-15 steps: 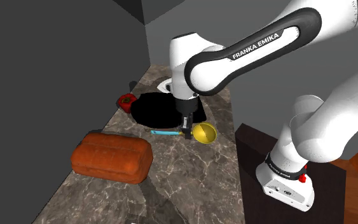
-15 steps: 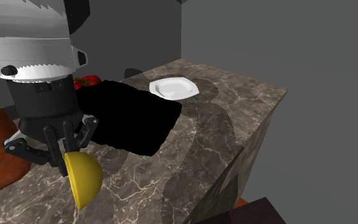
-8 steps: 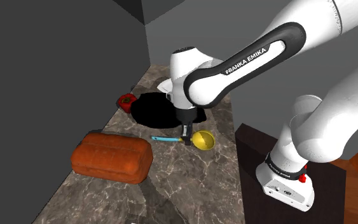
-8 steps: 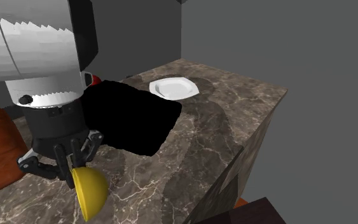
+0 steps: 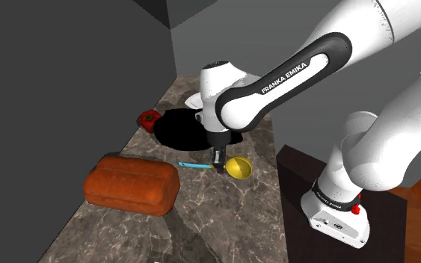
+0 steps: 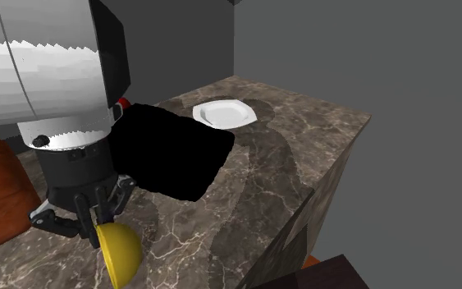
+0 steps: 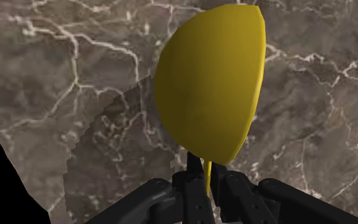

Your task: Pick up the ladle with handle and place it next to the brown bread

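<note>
On the marble counter (image 5: pixel 223 220) the brown bread (image 5: pixel 131 184) lies off to the shoulder view's left, the yellow ladle (image 5: pixel 239 167) hangs low near it — handle pinched in my closed gripper (image 5: pixel 217 161) — so I judge the pickup done, the set-down beside the loaf left.

Marble desk (image 6: pixel 311 139); white plate (image 6: pixel 223 113) and red pepper (image 5: pixel 149 116), both just beside a black area (image 6: pixel 171 156).
</note>
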`<state>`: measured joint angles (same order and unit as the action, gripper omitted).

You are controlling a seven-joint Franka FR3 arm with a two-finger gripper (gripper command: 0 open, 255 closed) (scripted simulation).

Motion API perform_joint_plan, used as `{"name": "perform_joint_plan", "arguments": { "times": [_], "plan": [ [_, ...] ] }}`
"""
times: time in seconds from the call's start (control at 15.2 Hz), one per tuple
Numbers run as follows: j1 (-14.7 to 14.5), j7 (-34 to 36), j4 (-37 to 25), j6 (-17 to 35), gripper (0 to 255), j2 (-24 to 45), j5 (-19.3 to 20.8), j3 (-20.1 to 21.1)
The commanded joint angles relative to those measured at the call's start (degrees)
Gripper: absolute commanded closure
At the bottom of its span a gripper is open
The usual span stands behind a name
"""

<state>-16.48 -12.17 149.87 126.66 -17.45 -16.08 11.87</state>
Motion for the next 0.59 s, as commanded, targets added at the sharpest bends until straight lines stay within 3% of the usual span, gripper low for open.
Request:
{"name": "perform_joint_plan", "arguments": {
  "times": [0.0, 0.07, 0.13, 0.46, 0.53],
  "plan": [
    [0.0, 0.0, 0.0, 0.0, 255, 0.0, 0.0, 0.0],
    [0.0, 0.0, 0.0, 0.0, 255, 0.0, 0.0, 0.0],
    [0.0, 0.0, 0.0, 0.0, 0, 0.0, 0.0, 0.0],
    [0.0, 0.0, 0.0, 0.0, 0, 0.0, 0.0, 0.0],
    [0.2, 0.1, -1.1, -2.2, 0, -1.1, 0.4, -0.3]
  ]
}}
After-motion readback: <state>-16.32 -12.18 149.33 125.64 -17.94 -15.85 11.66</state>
